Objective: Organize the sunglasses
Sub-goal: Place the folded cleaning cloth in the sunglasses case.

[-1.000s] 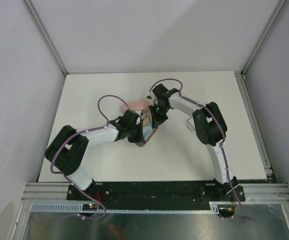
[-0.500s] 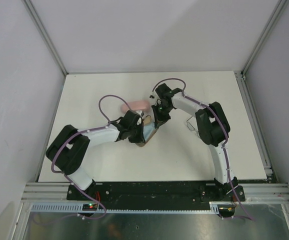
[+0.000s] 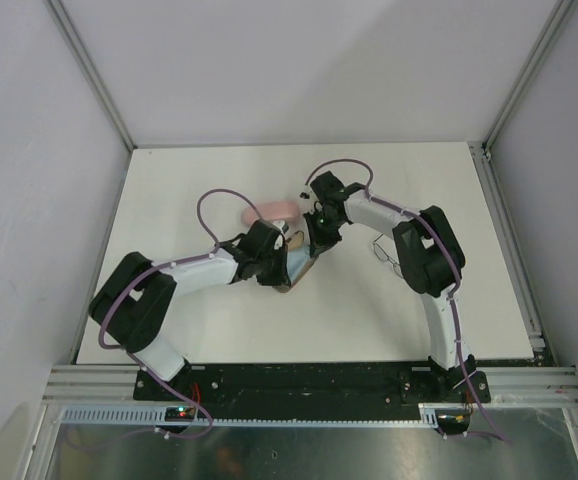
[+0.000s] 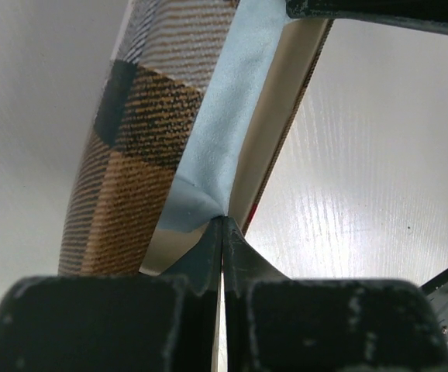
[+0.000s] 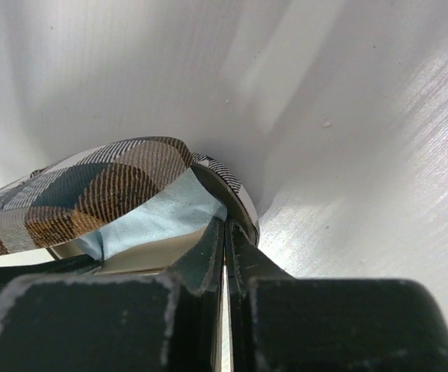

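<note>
The plaid oblong case lies open at the table's middle. It also shows in the left wrist view and the right wrist view. A light blue cloth lines its opening. My left gripper is shut on the cloth's corner in the case. My right gripper is shut on the cloth at the other end. The wire sunglasses with clear lenses lie on the table beside my right arm. The black-rimmed pair is hidden.
A pink oblong thing lies just behind the case. A small black bit beside it is part of my right gripper. The white table is fenced by metal rails, with grey walls around.
My right arm's elbow has shifted a little to the right, showing more of the wire sunglasses. Both grippers stay shut at the case.
</note>
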Tool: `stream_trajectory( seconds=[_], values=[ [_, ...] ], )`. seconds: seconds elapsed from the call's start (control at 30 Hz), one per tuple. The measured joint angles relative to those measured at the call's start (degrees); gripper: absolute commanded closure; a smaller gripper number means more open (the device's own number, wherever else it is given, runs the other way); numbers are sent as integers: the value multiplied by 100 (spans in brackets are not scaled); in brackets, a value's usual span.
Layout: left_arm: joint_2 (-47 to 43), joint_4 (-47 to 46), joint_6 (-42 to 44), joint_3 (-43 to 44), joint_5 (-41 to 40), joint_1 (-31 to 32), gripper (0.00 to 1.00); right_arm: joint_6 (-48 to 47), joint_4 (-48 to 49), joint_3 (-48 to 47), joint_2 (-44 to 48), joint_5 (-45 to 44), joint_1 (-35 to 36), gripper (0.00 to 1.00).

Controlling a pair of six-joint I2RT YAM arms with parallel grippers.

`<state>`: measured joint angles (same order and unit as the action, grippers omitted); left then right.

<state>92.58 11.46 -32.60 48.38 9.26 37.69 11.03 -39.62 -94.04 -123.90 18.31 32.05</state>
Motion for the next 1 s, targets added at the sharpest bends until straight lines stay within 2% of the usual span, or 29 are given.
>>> stream_trajectory(
  seconds=[0.63, 0.67, 0.77, 0.83, 1.0],
  values=[
    [-173, 234, -2, -103, -7, -59, 100, 146, 470, 490, 337, -472, 181, 98],
    [-173, 238, -2, -103, -9, -59, 96, 149, 470, 490, 339, -483, 186, 98],
    [-190, 256, 4, -103, -15, -59, 75, 164, 476, 490, 339, -505, 192, 98],
    [-234, 289, 22, -111, -35, -59, 66, 181, 501, 490, 350, -518, 192, 98],
    [-466, 439, 9, -116, -66, -59, 54, 201, 562, 494, 380, -595, 210, 98]
  ],
)
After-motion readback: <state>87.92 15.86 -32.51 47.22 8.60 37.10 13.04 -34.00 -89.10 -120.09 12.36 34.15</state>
